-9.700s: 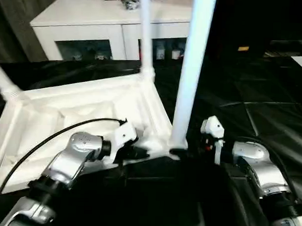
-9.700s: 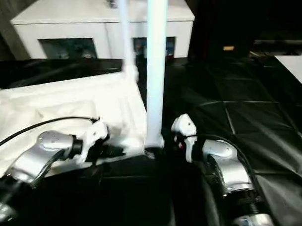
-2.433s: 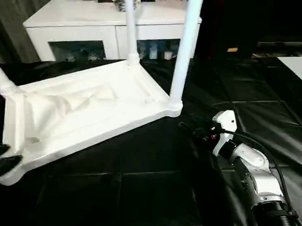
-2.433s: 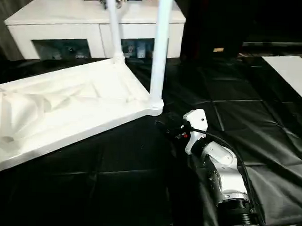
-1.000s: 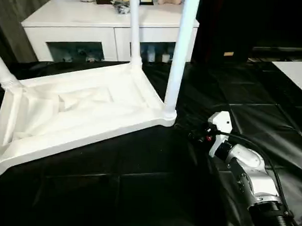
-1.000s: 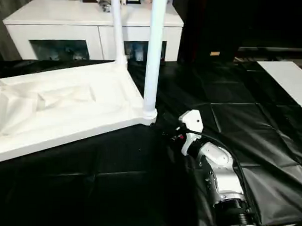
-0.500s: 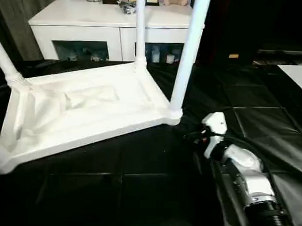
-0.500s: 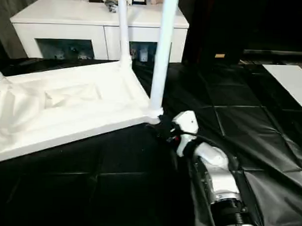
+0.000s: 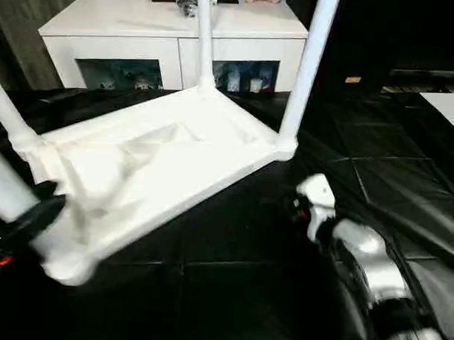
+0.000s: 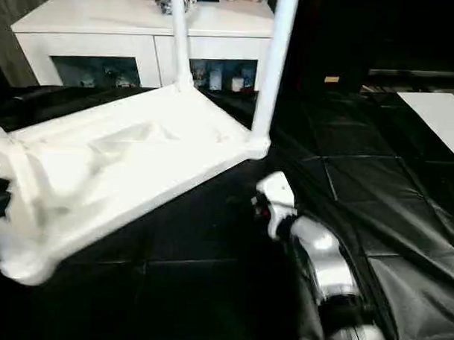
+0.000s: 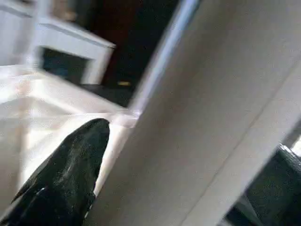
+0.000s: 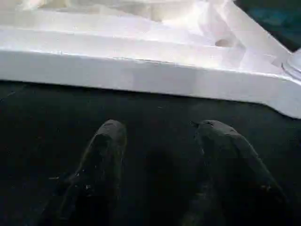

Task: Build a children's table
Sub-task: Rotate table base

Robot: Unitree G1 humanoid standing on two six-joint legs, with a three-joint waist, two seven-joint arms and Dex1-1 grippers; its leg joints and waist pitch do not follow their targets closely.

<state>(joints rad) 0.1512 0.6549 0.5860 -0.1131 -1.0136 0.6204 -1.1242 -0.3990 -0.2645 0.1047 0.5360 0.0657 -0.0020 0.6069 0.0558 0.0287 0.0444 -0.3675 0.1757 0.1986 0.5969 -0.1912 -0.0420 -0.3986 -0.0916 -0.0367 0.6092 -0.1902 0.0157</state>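
Observation:
The children's table (image 9: 160, 156) lies upside down on the black mat, its white legs pointing up. My left gripper (image 9: 31, 215) sits at the table's near left corner, open wide around the near left leg (image 9: 6, 185). In the left wrist view that leg (image 11: 197, 122) fills the gap between the black fingers (image 11: 70, 169); I cannot tell whether they press on it. My right gripper (image 12: 162, 129) hovers open over the mat with nothing between its fingers, a short way from the table's long side rim (image 12: 141, 75) and near the right leg (image 9: 305, 76).
A white cabinet with glass doors (image 9: 172, 34) stands behind the table, small items on top. The black mat (image 9: 223, 282) covers the floor around it. A white sheet (image 9: 453, 103) lies at the far right. My right forearm (image 9: 366, 257) reaches in from the lower right.
The table has turned: its right corner swung away from me and its near left corner came further into view. My left gripper now shows at the near left leg. The right gripper stays open.

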